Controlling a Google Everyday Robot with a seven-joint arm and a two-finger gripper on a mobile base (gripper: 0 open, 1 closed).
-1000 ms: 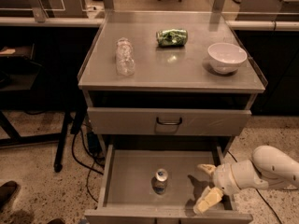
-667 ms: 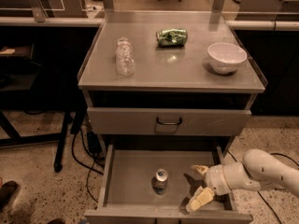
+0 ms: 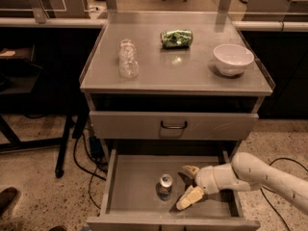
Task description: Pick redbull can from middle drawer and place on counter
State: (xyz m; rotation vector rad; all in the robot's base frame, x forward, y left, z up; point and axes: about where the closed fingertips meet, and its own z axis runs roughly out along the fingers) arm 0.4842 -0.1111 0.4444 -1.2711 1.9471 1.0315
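Redbull can point(image 3: 165, 186) stands upright on the bare floor of the middle drawer point(image 3: 130, 189), which sits open. Just right of the can, as we view it, we note the pincer point(image 3: 182, 187): released, fingers spread wide, neither touching the can. The white arm point(image 3: 260, 174) runs off farther right. Above the can is a shut drawer with a loop handle point(image 3: 173, 125). Higher still, the bench point(image 3: 192, 76) carries a clear bottle point(image 3: 128, 59), a crushed green can point(image 3: 176, 38) and a white bowl point(image 3: 233, 59).
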